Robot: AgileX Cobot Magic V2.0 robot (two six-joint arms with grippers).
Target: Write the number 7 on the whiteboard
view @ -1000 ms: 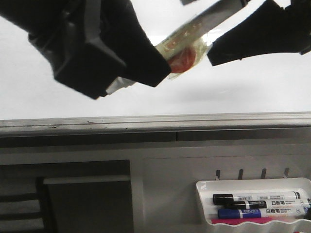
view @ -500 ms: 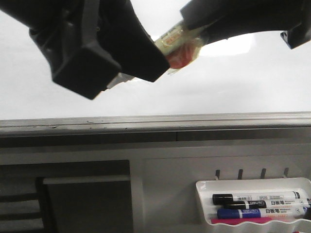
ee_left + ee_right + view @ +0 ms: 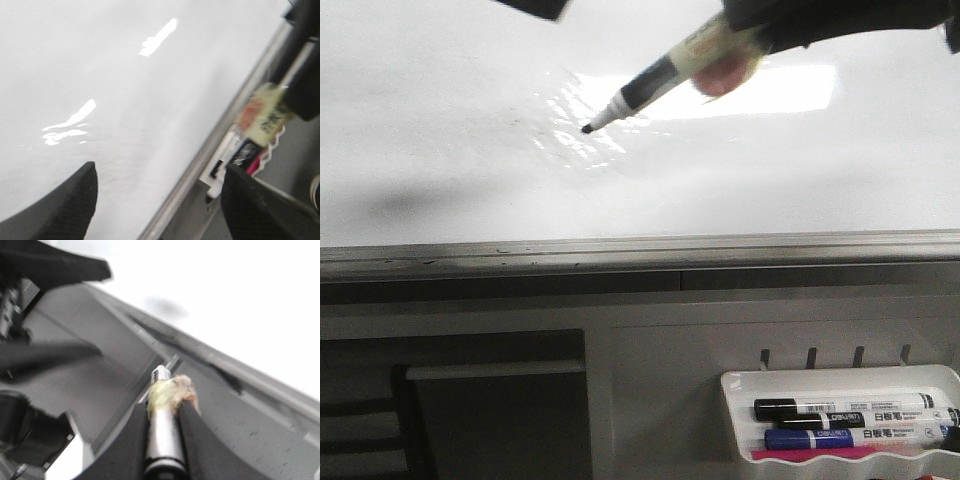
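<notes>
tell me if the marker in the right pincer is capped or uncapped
Uncapped. In the front view the marker held by the right pincer shows a bare dark tip aimed at the whiteboard, with no cap over it.

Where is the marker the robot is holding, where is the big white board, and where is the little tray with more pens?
Black-tipped marker with white label [image 3: 655, 82], front view, on its dark barrel.
Glossy white whiteboard [image 3: 440, 130], front view, on bare surface.
Small white marker tray [image 3: 740, 385], front view, on its rim.

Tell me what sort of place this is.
Probably an office or classroom corner set up as a robot workspace: a large whiteboard on a grey frame, a tray of spare markers hung below it, and the right gripper holding a marker.
</notes>
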